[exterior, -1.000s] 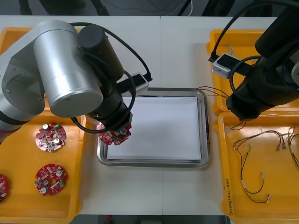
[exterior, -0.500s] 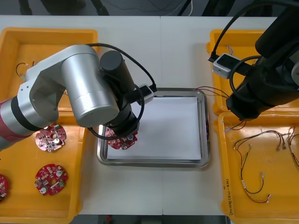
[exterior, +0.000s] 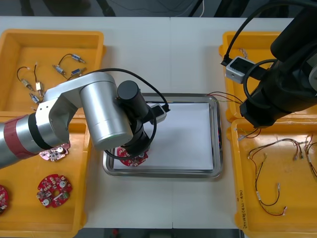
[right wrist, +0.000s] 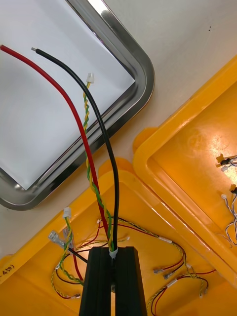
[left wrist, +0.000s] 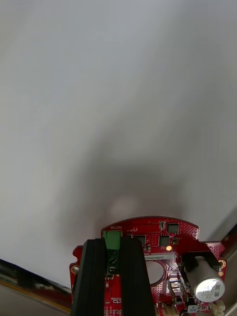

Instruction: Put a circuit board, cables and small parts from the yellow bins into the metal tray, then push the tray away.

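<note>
Left gripper [left wrist: 113, 251]: clenched on the green terminal block at the rim of a round red circuit board [left wrist: 148, 231]; we place it over the near left corner of the metal tray [exterior: 163, 173]
Right gripper [right wrist: 113, 256]: closed on a cable bundle [right wrist: 112, 232], a red, a black and a twisted yellow-green lead; it hangs over the near right yellow bin [exterior: 242, 188], just beside the tray's right edge
Circuit board: inside the tray at its near left corner, close over the white liner; we cannot tell whether it touches the liner or hovers just off it
Done so far: by our reading nothing has been released yet; we see no loose item on the part of the liner that the arm leaves open; board and cables are both gripped, one at each side of the tray
Left to do: let the board go; bring the bundle in over the right rim and drop it; fetch small metal parts [exterior: 74, 73] from the far left yellow bin [exterior: 94, 39]; then push the tray away across the table [exterior: 188, 59]
Board heading: round, so no long axis; it lies roughly flat, component face up, terminal-block edge at the fingers and the opposite edge reaching toward the tray's near left corner
Cable heading: long axis runs from the right fingers across the tray's right rim; free ends point into the tray, above the liner near its far right corner
Spare circuit boards [exterior: 54, 190]: resting in the near left yellow bin [exterior: 79, 218]; untouched
</note>
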Available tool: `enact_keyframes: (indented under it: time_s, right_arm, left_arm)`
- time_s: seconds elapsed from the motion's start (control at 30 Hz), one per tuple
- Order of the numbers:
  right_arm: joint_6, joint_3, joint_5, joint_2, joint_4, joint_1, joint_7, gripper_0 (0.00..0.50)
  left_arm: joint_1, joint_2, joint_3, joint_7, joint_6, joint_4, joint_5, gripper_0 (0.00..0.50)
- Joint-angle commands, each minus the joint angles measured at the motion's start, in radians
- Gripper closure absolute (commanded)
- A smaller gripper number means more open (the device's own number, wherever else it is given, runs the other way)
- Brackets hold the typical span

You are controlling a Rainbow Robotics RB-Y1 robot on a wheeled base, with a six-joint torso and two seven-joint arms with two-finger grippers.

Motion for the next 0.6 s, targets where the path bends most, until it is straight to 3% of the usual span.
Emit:
enact_keyframes:
  time_s: [0.03, 0.4, 0.43, 0.47, 0.5, 0.53, 0.57, 0.6]
  right_arm:
    - [0.005, 0.010, 0.010, 0.008, -0.026, -0.035, 0.020, 0.500]
    - [0.005, 0.012, 0.011, 0.008, -0.026, -0.035, 0.020, 0.500]
    - [0.005, 0.012, 0.011, 0.008, -0.026, -0.035, 0.020, 0.500]
    - [0.005, 0.010, 0.011, 0.008, -0.026, -0.035, 0.020, 0.500]
    - [0.005, 0.012, 0.011, 0.006, -0.026, -0.035, 0.020, 0.500]
    - [0.005, 0.012, 0.011, 0.008, -0.026, -0.035, 0.020, 0.500]
    - [0.005, 0.012, 0.011, 0.008, -0.026, -0.035, 0.020, 0.500]
    - [0.005, 0.010, 0.011, 0.008, -0.025, -0.035, 0.020, 0.500]
  left_arm:
    - [-0.042, 0.031, -0.042, 0.087, -0.044, 0.014, -0.033, 0.500]
    - [-0.040, 0.034, -0.057, 0.108, -0.044, 0.014, -0.040, 0.489]
    - [-0.040, 0.034, -0.057, 0.110, -0.044, 0.014, -0.042, 0.457]
    - [-0.040, 0.035, -0.057, 0.111, -0.044, 0.014, -0.045, 0.350]
    - [-0.040, 0.035, -0.057, 0.113, -0.044, 0.014, -0.047, 0.206]
    - [-0.040, 0.035, -0.057, 0.113, -0.044, 0.014, -0.047, 0.142]
    - [-0.040, 0.035, -0.057, 0.113, -0.044, 0.014, -0.047, 0.142]
    - [-0.040, 0.035, -0.057, 0.113, -0.044, 0.014, -0.047, 0.102]
